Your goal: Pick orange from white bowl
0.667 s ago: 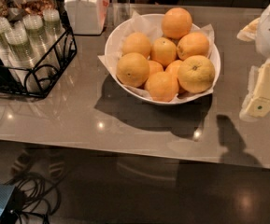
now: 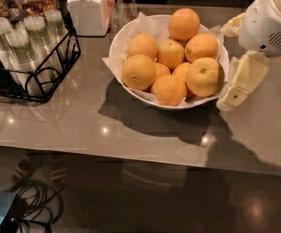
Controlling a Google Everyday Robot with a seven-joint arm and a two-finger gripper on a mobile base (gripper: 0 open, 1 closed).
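Observation:
The white bowl (image 2: pixel 118 42) stands on the grey counter, lined with crinkled paper and piled with several orange fruits. The orange (image 2: pixel 203 75), the largest and palest one with a dark stem dimple, lies at the bowl's right front. My gripper (image 2: pixel 226 67) hangs at the bowl's right rim, just right of the orange. Its fingers are apart: one cream finger (image 2: pixel 241 81) reaches down outside the rim at the front, the other (image 2: pixel 231 25) shows behind the rim. It holds nothing. The white wrist housing (image 2: pixel 271 21) is above and to the right.
A black wire rack (image 2: pixel 38 67) with stacked plastic cups stands at the left. A square white lidded jar (image 2: pixel 87 11) stands behind the bowl at the left. The counter's front edge runs below the bowl; cables (image 2: pixel 33 198) and a blue box lie on the floor.
The gripper has moved left, from out beside the bowl up to its right rim. The bowl and the fruits have not moved.

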